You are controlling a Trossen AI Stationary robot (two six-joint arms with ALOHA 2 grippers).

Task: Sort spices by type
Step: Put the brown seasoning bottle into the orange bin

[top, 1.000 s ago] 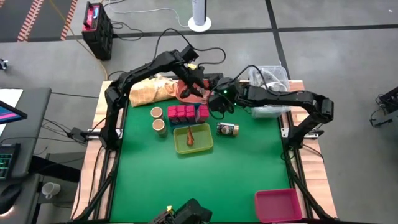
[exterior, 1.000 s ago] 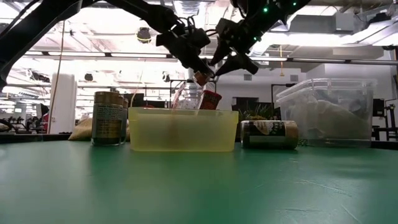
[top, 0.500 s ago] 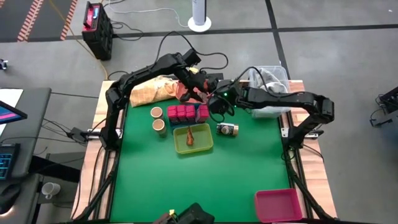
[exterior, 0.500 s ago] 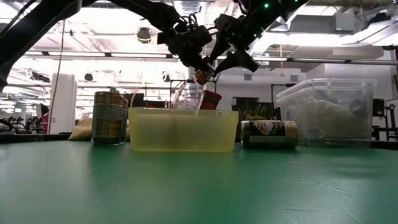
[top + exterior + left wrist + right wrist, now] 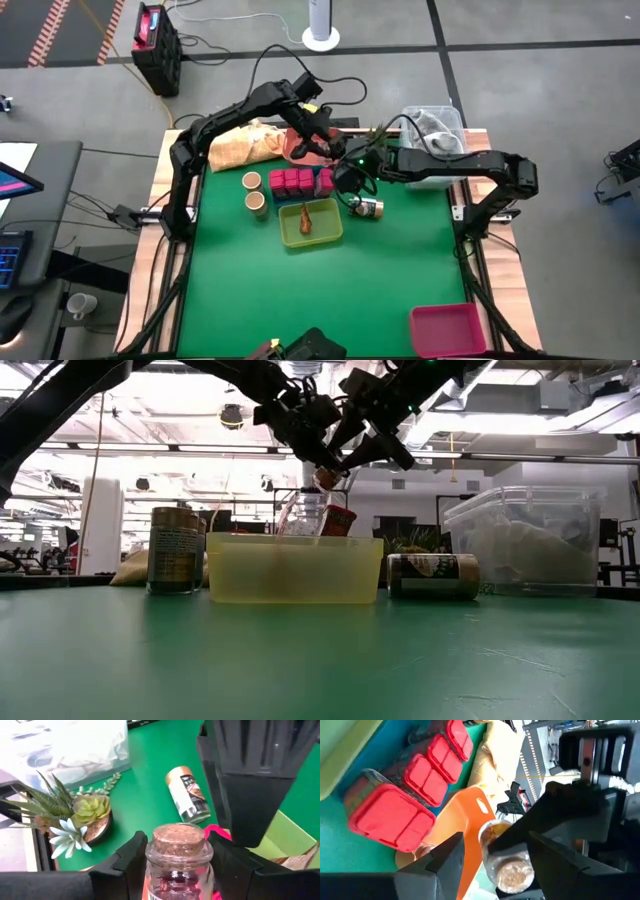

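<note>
My left gripper (image 5: 312, 140) is up over the far end of the pink blocks (image 5: 300, 182), shut on a small cork-stoppered glass jar (image 5: 178, 851) with red contents. My right gripper (image 5: 350, 178) hangs open just right of it, fingers spread (image 5: 368, 445) and pointing at that jar (image 5: 501, 847). Two short tan jars (image 5: 254, 192) stand left of the blocks. A brown pod (image 5: 305, 216) lies in the yellow-green tray (image 5: 330, 235). A gold-capped spice jar (image 5: 367, 208) lies on its side on the green mat. My left gripper pinches the glass jar by its body just below the cork (image 5: 178, 836), one finger (image 5: 131, 857) on each side. The jar lies across the fingers, cork end toward my left wrist camera. It is lifted clear, above the blocks and the tray (image 5: 325, 478).
A small spiky green plant (image 5: 75, 812) stands by the clear plastic bin (image 5: 435, 130) at the far right. Yellow cloth (image 5: 240, 147) and an orange piece (image 5: 470, 827) lie at the far edge. A pink tray (image 5: 447, 330) sits at the near right corner.
My right gripper has moved a little toward the near edge and closer to my left gripper and its jar, uncovering the plant behind it. My left gripper has kept the jar aloft in about the same place.
</note>
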